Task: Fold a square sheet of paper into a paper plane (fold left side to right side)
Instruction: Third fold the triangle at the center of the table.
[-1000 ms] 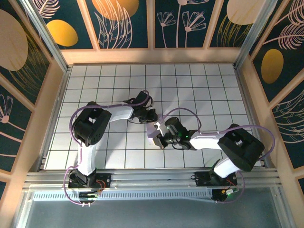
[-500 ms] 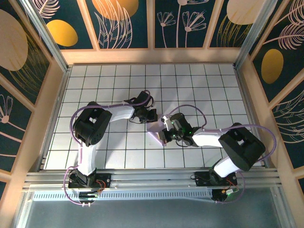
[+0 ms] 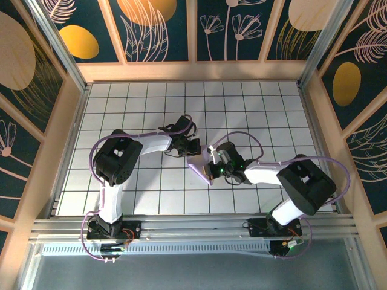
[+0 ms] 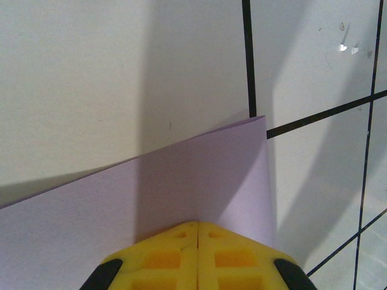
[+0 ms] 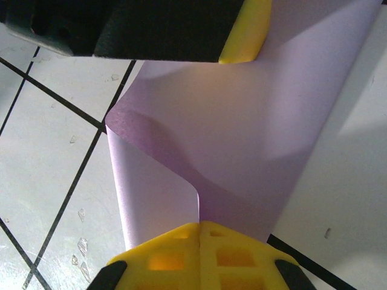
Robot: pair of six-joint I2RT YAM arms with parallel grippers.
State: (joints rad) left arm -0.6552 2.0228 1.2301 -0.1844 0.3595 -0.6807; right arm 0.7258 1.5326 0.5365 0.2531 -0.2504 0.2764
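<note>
Just 6 o'clock of centre on the counter, the square sheet of paper curls up because the left pincer at its 11 o'clock presses down on top of it and the right pincer at 3 o'clock is closed tight on an edge (apparently mid-fold)

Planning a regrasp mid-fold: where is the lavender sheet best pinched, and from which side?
Probably the sheet by its lifted edge near a corner, approached low from the side: the curl stands clear of the tiled table, while flat paper offers nothing to pinch.

Matt, smooth sheet of paper on seemingly glossy tabletop.
</note>
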